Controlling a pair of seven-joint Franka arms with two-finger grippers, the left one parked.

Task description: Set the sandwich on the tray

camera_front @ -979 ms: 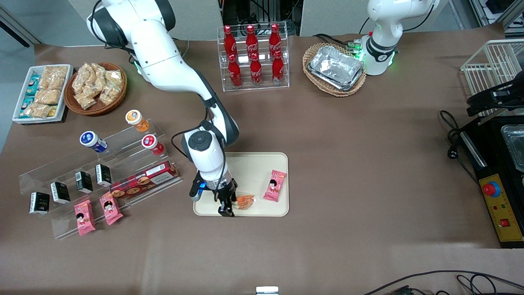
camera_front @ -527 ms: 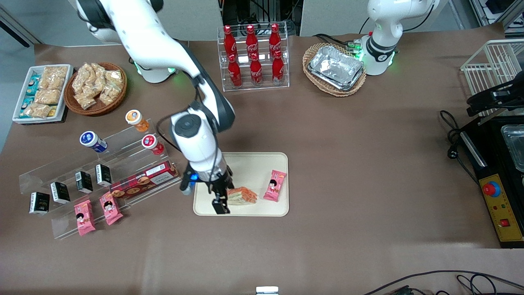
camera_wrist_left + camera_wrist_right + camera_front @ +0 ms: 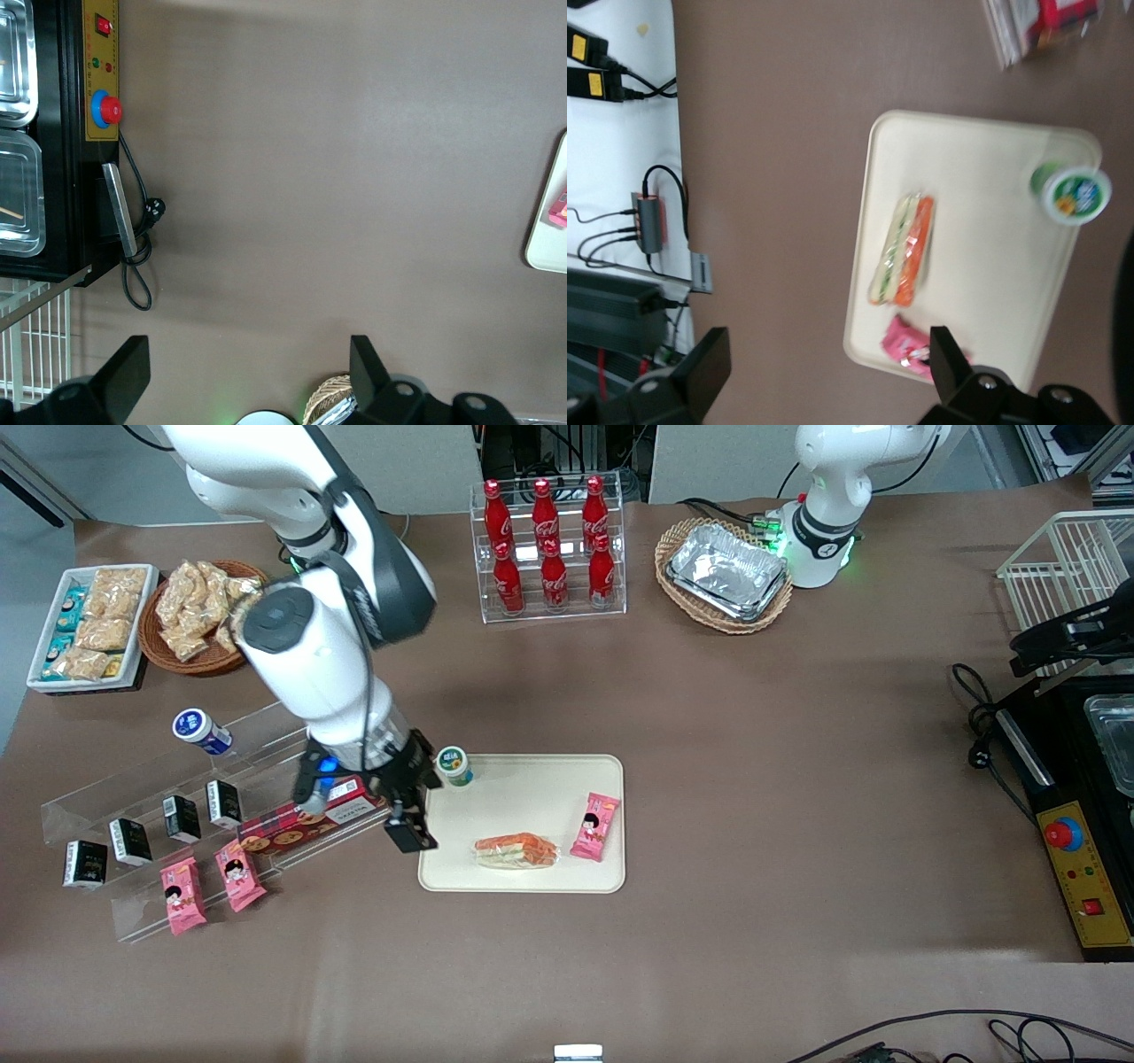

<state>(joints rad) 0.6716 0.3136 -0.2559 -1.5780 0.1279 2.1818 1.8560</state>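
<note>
Sandwich [image 3: 516, 851] lies flat on the cream tray [image 3: 532, 788] beside a pink snack packet [image 3: 594, 826], gripper [image 3: 409, 815] raised near the tray's working-arm edge, fingers spread and apparently empty, so best just lift straight clear, avoiding the green-lidded cup [image 3: 454, 765].

The tray [image 3: 567, 779] looks like matt cream plastic, smooth, and the sandwich [image 3: 516, 851] on it sits in clear, faintly shiny wrap, with a glossy pink packet [image 3: 594, 826] beside it. The table [image 3: 797, 779] has a smooth brown top with a faint sheen. The gripper [image 3: 409, 815], above the tray's edge toward the working arm's end, has black matt fingers set apart under a glossy white plastic arm shell, near a clear acrylic rack [image 3: 133, 802].
</note>
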